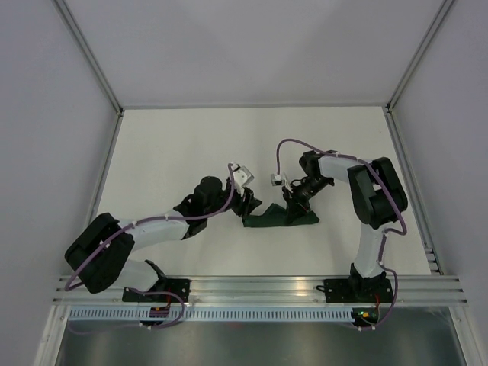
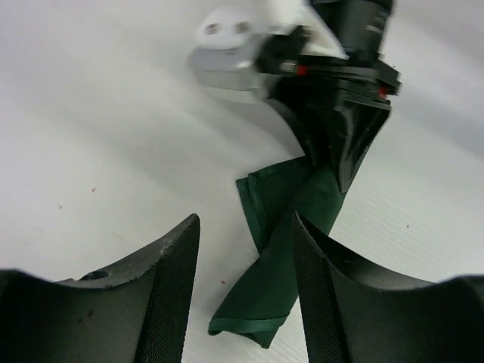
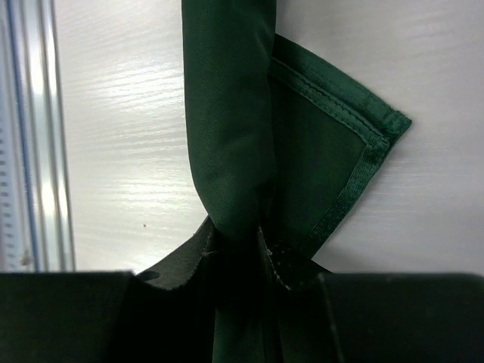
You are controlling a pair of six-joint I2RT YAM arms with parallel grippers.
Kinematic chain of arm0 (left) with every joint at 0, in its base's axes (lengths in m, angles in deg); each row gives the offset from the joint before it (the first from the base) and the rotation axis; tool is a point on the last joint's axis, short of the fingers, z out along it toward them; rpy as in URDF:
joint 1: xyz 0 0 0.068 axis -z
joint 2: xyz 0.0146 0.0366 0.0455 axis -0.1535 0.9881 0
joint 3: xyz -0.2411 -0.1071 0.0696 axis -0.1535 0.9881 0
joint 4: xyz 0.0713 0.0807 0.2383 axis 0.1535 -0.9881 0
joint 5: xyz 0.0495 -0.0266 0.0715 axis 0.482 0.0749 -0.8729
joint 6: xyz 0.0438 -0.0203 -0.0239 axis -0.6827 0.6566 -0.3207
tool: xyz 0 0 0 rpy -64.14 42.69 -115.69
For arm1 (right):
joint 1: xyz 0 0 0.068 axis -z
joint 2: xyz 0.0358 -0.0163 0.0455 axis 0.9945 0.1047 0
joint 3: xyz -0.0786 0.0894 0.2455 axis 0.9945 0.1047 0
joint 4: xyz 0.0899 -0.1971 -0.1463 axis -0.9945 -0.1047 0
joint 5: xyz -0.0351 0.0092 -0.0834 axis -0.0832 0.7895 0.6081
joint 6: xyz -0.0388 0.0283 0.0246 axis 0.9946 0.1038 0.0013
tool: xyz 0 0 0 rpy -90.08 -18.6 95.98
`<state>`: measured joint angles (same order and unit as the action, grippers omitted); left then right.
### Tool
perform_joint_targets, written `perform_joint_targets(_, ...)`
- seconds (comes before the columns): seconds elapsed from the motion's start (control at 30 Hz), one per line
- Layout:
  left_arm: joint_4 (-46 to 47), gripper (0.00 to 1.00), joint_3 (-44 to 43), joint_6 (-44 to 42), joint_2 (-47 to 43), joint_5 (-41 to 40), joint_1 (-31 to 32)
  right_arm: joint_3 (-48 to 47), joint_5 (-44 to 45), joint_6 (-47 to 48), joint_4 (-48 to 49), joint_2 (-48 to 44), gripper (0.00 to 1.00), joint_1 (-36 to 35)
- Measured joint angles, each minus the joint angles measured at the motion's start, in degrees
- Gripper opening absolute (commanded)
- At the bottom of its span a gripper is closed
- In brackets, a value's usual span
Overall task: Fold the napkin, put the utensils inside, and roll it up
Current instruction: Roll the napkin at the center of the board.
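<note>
We find the left fingers (image 2: 174, 287) part open and gripping nothing, with the free end of the napkin (image 2: 276, 249) just ahead on the surface (image 2: 98, 136). Beyond, the right fingers (image 3: 174, 272) pinch the bunched cloth. We judge it light, limp and slack; grip it at hemmed corners. The fork is not visible; it may lie within the folds.

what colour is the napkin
The napkin is plain dark green, best seen in the right wrist view.
</note>
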<state>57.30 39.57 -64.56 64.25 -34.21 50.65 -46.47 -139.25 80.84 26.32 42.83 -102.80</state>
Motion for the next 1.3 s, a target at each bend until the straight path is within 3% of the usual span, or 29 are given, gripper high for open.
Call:
perform_joint_targets(0.33, 2.97, 0.63, -0.90, -15.78, 4.52, -14.56, 17.05, -11.19, -3.82, 0.33, -16.70, 12.66, 0.22, 1.81)
perform_joint_targets(0.4, 2.97, 0.75, -1.99, -19.10, 7.41, -16.44, 18.95, -11.50, -3.82, 0.35, -18.23, 13.46, 0.22, 1.86)
perform_joint_targets(0.47, 2.95, 0.78, -3.10, -21.40, 9.79, -17.86, 20.35, -11.61, -3.76, 0.31, -19.30, 14.03, 0.22, 1.86)
perform_joint_targets(0.73, 2.89, 0.75, -7.76, -29.20, 17.77, -20.33, 25.59, -12.26, -3.52, -0.48, -20.79, 15.13, 0.22, 2.19)
perform_joint_targets(1.03, 3.76, 0.70, -8.31, -33.46, 22.69, -22.43, 26.40, -13.25, -3.63, -0.83, -22.29, 16.50, 0.22, 2.60)
perform_joint_targets(1.3, 4.52, 0.52, -10.69, -34.21, 26.36, -24.13, 26.23, -13.90, -3.48, -0.79, -23.56, 17.31, 0.22, 2.97)
